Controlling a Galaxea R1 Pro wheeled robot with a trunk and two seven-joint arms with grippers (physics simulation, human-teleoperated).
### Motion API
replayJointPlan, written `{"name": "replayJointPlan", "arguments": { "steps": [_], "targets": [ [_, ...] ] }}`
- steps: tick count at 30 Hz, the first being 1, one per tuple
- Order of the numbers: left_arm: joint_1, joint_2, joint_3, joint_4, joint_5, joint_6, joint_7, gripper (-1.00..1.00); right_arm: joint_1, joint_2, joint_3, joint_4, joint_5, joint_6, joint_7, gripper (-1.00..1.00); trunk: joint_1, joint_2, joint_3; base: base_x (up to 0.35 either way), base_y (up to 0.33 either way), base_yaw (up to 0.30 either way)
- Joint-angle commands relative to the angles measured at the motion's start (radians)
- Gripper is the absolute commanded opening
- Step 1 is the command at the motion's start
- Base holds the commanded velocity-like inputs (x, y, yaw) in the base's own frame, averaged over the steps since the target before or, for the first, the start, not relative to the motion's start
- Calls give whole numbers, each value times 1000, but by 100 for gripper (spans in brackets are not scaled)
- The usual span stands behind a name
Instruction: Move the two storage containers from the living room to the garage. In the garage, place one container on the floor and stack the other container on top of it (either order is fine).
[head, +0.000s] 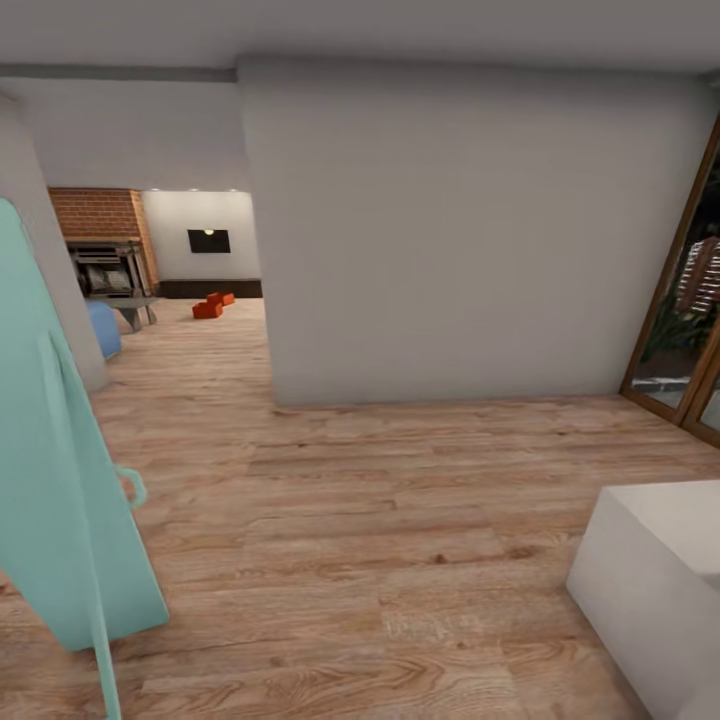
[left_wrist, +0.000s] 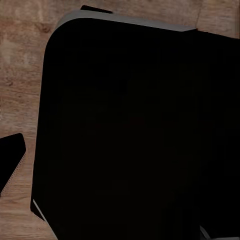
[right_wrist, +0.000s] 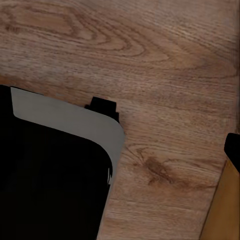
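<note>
Two orange-red storage containers (head: 207, 309) (head: 222, 298) lie close together on the light wood floor of the living room, far off through the opening at the back left. They are small in the head view, and no arm is near them. In the left wrist view a single dark finger (left_wrist: 12, 161) shows at the picture's edge over wood planks. The right wrist view has a dark finger (right_wrist: 231, 165) at its edge. How either gripper's jaws stand is hidden. The garage is out of view.
A broad white wall (head: 470, 230) stands ahead, with the passage to its left. A teal panel (head: 60, 480) leans close at my left and a white block (head: 660, 590) sits at my lower right. A wood-framed glass door (head: 690, 300) is on the right. My dark base (left_wrist: 130, 135) is below.
</note>
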Motion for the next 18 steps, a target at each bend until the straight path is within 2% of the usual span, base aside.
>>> {"name": "replayJointPlan", "arguments": {
  "steps": [1, 18],
  "targets": [
    [0, 0, 0, -1, 6, -2, 1, 100, -1, 0, 7, 3, -11, -6, 5, 100, 1, 0, -1, 325, 0, 0],
    [0, 0, 0, -1, 6, -1, 1, 100, -1, 2, 5, 3, -11, -5, 5, 100, 1, 0, -1, 325, 0, 0]
  ]
}}
